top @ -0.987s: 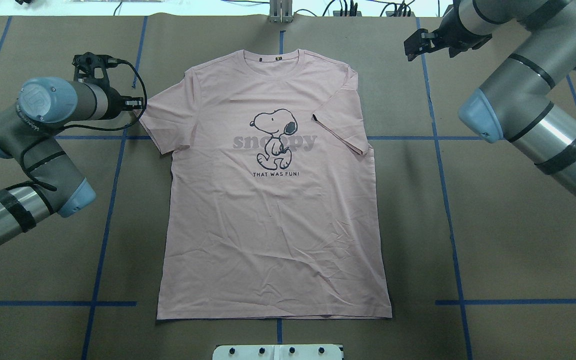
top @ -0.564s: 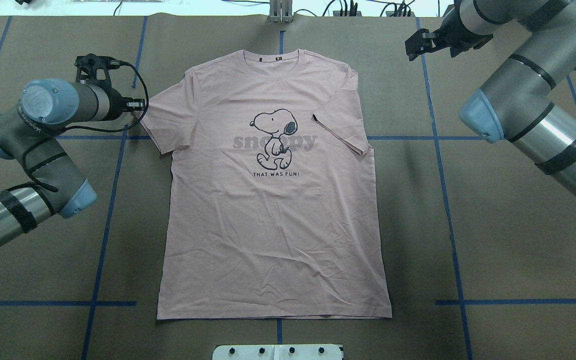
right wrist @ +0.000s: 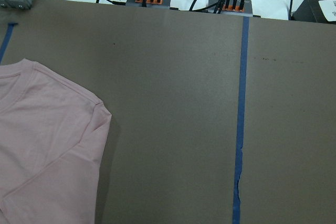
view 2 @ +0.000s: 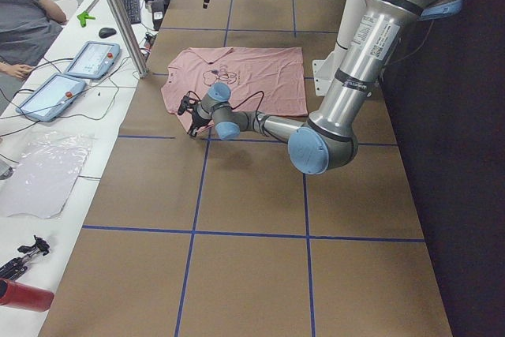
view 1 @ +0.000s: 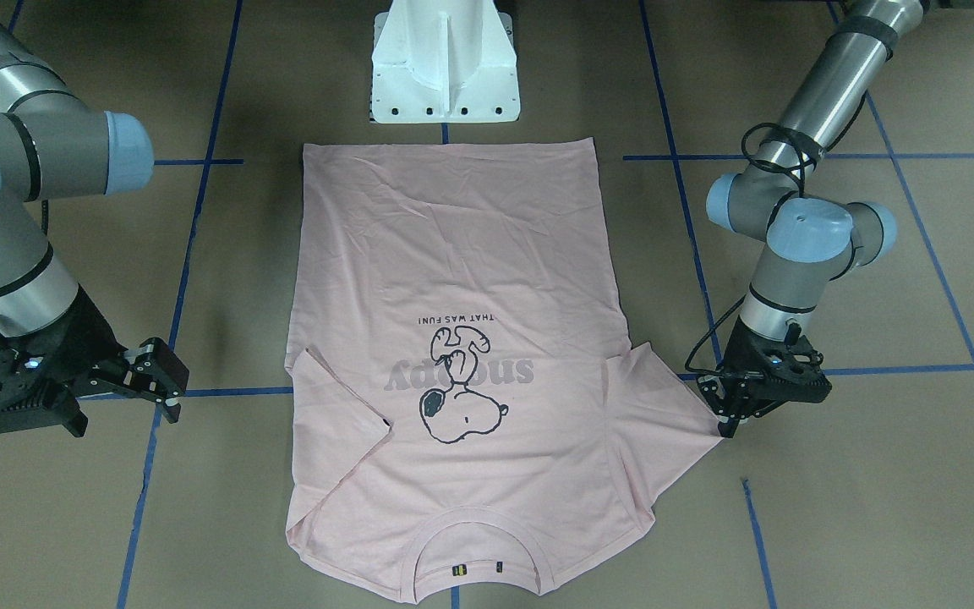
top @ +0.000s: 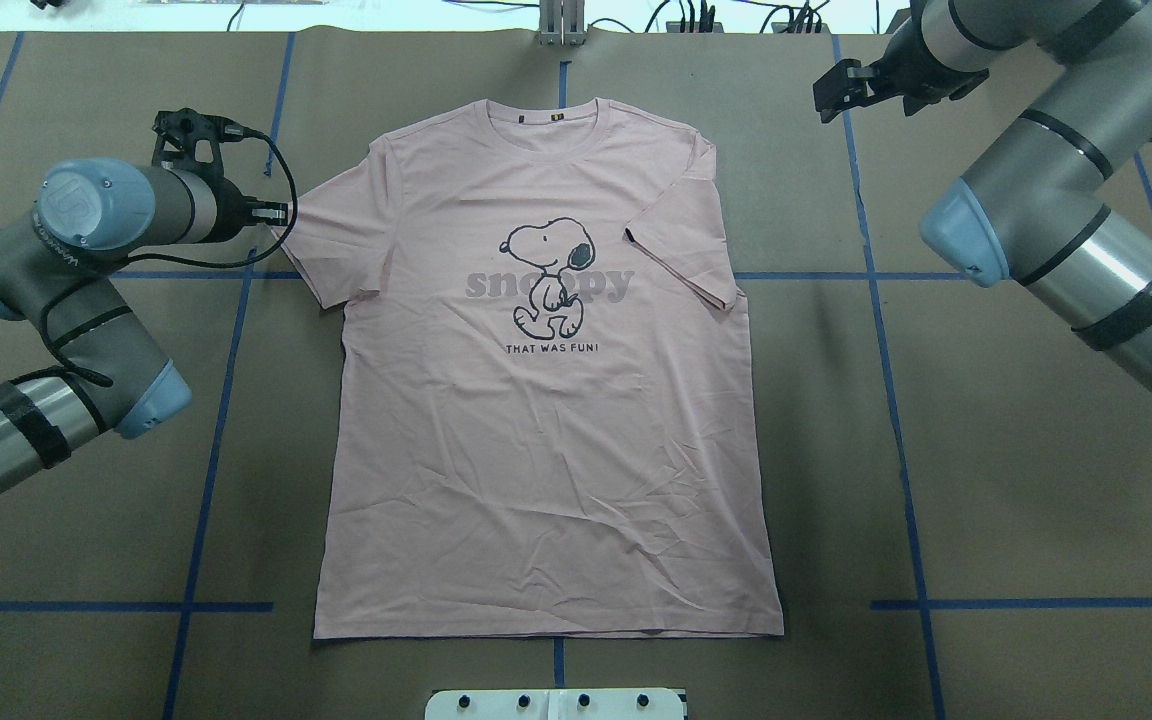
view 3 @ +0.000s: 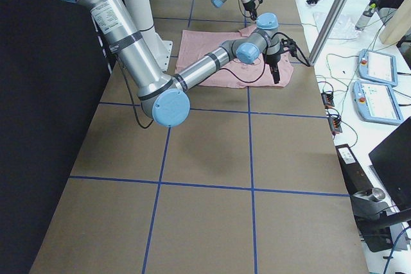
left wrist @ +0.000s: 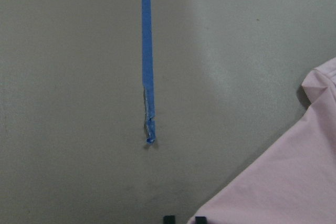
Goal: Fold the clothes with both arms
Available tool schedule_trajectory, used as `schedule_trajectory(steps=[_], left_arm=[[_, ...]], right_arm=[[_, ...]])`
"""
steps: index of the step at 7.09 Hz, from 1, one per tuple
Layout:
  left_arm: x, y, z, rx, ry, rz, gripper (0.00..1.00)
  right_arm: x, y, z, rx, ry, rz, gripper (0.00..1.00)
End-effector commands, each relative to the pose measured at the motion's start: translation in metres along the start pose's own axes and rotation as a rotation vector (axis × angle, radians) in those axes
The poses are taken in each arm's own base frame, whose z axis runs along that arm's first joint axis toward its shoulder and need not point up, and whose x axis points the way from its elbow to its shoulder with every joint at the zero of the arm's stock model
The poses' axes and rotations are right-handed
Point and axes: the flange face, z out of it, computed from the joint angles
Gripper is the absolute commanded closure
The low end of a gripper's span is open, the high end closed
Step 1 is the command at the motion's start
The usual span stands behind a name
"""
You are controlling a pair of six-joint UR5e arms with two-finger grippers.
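Black left gripper [top: 281, 211]: low at the tip of the left sleeve [top: 331, 235]. The jaws have just shut, with the cloth edge at the fingertips.
Right gripper [top: 826, 92]: hangs off the cloth near the table's [top: 986, 450] far edge, well apart from the shirt's shoulder. The jaws seem parted and hold nothing.
Shirt [top: 546, 450]: lies flat and print-up mid-table, with the collar [top: 556, 125] toward the far edge and the hem [top: 546, 633] toward the robot's edge.
Right sleeve [top: 681, 255]: already turned in over the chest.
Left sleeve: spread out flat toward the table's left edge.
Step in hand: probably the grasp of the left sleeve, to turn it in like the other.
Next move: likely a lift just clear of the table and a carry inward across the print. The thin cloth may slip or drag the shoulder if it is caught too shallow.
Since a second ago: the left gripper has crept a little closer to the sleeve tip. The right gripper has drifted slightly toward the far right corner. The shirt lies as it did.
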Motion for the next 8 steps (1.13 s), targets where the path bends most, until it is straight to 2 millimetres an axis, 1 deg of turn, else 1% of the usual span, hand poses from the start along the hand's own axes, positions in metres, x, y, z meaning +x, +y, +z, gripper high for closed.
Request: schedule_trajectory(steps=[1,2,4,5,6,7,8], left_arm=[[0.031,-0.021,-0.02,-0.024,-0.028,0.033,1.0],[0.067,-0.045,-0.035,-0.054,-0.066,0.027,1.0],[0.146,-0.095,-0.055,-0.138,-0.167,-0.001,1.0],[0.177,-0.095,-0.054,-0.162,-0.183,-0.036,1.0],[0.206,-0.099,-0.037,-0.146,-0.224,-0.048,1.0],[0.236,-0.098,-0.016,-0.165,-0.249,-0.084,1.0],[0.242,-0.1,-0.006,-0.172,-0.27,-0.089,1.0]], right_arm=[[0.0,0.0,0.0,0.0,0.0,0.001,0.0],[0.0,0.0,0.0,0.0,0.0,0.001,0.0],[0.0,0.001,0.001,-0.002,0.0,0.001,0.0],[0.0,0.001,0.001,-0.003,0.001,0.001,0.0],[0.001,0.001,0.001,-0.003,0.001,0.003,0.0],[0.001,0.001,0.001,-0.003,0.001,0.005,0.0],[0.0,0.002,0.002,-0.004,0.001,0.007,0.0]])
